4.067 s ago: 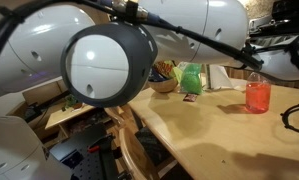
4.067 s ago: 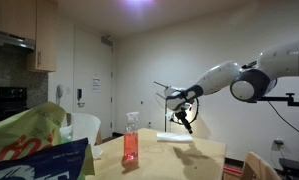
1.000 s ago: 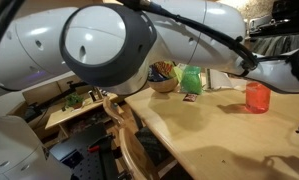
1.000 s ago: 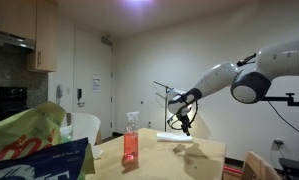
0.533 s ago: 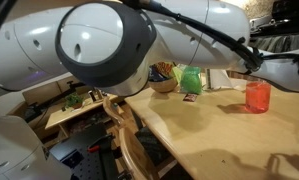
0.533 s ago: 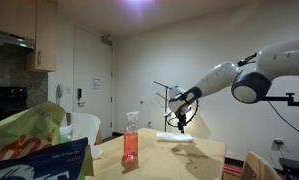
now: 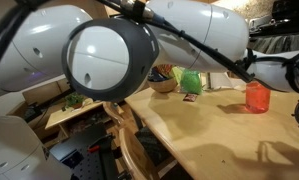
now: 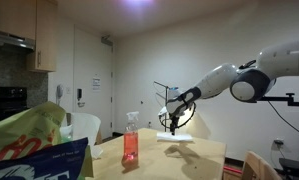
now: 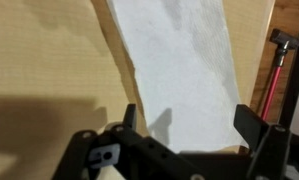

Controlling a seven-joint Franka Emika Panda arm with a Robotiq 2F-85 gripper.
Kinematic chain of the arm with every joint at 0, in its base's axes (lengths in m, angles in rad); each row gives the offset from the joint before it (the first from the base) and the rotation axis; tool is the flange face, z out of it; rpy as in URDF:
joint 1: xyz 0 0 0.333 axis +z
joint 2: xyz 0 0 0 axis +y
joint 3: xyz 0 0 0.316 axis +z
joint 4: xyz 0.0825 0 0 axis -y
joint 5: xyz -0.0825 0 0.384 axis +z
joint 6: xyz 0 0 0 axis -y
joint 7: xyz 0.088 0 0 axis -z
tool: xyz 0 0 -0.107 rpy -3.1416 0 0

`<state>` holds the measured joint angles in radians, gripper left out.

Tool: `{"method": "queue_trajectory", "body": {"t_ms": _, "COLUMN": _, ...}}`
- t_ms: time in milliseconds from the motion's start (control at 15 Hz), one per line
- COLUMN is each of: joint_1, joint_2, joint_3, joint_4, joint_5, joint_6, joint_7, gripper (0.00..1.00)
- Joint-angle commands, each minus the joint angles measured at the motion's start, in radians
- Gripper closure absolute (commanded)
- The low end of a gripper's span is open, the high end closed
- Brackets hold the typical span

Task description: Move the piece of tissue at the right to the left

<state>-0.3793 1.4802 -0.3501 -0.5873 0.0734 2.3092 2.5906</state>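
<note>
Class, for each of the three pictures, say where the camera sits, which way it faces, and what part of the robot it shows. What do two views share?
Exterior view: beside the arm, facing across the wooden table; arm joints fill it.
Exterior view: low behind snack bags, facing along the table toward arm and hand.
Wrist view: above the tissue, facing down; open hand's fingers show.
Shared: both exterior views show the orange bottle.

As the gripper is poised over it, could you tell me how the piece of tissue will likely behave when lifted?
The tissue looks thin and lies flat with faint creases, so it will probably droop limply. It seems very light, so it may slide on the smooth table before the open gripper pinches it.
</note>
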Motion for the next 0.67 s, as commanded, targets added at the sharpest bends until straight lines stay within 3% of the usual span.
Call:
{"method": "queue_trajectory", "body": {"t_ms": 0, "joint_1": -0.021, "joint_2": 0.000, "joint_3": 0.083, "joint_4": 0.013, "joint_5": -0.042, "joint_6": 0.005, "joint_7": -0.045, "gripper": 0.00}}
{"method": "queue_trajectory", "body": {"t_ms": 600, "joint_1": 0.004, "joint_2": 0.002, "joint_3": 0.087, "joint_4": -0.012, "joint_5": -0.110, "joint_6": -0.037, "joint_7": -0.106, "gripper": 0.00}}
